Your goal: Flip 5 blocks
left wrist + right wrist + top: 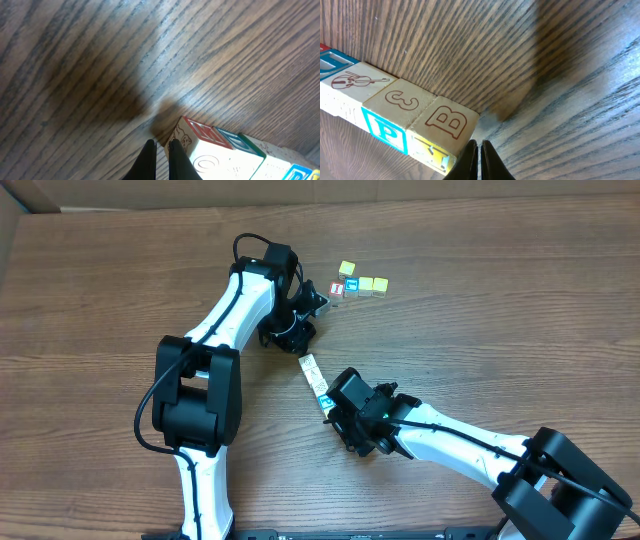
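The blocks [315, 378] lay as a tight slanted row near the middle of the table [500, 330], a little toward its near edge, face to face with no gaps visible between them. In the right wrist view the end block [445, 122] showed a "B" on top and a yellow side face, its neighbour [402, 102] a "3" on top and a blue "P" on the side, and the next a violin picture. The right gripper [478, 152] sat with its fingers together on nothing, tips just beside the end block's free corner; whether they touched it could not be told. The left gripper [161, 155], likewise closed and empty, stood farther toward the far edge, just beside the red-bordered cube [200, 132] at the far end of the same row. The blocks looked like light, stiff wood with smooth faces, not fragile but small enough to skid or roll out of a careless pinch. Because they were packed together, only the two long sides of the row and the end face were free. The likeliest hold was across the end block's two opposite free sides, low on the faces. A nudge at an upper edge would probably slide so light a cube before tipping it.
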`<state>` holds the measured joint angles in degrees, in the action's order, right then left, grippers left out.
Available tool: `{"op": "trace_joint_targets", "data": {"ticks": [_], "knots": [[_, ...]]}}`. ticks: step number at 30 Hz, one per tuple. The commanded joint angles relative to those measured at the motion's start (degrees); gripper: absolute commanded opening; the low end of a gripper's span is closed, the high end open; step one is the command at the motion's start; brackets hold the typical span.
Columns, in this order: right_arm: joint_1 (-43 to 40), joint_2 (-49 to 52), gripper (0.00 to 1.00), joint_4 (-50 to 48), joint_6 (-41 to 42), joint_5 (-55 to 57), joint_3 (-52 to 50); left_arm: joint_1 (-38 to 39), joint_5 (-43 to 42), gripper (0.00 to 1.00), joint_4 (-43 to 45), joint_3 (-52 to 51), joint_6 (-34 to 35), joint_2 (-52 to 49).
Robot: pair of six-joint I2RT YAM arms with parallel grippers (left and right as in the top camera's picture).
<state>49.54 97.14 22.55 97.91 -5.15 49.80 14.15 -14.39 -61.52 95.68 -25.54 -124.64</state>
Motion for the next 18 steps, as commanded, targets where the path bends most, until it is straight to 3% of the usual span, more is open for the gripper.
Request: {"op": "trace_joint_targets", "data": {"ticks": [1,5,18], "knots": [[0.33,0.44,0.06,-0.2,0.28,-0.02,-0.04,-0.31,-1.36,0.04,-0.44,-0.5,-2.86,-0.74],[0.33,0.44,0.06,-0.2,0.28,0.0,-0.04,-0.31,-3.61,0.04,-1.7,-0.5,-6.51,-0.74],[0.33,0.46,0.06,-0.94,1.11,0.48,-0.04,-0.31,-3.67,0.04,-0.96,-0.5,-6.64,-0.74]]}}
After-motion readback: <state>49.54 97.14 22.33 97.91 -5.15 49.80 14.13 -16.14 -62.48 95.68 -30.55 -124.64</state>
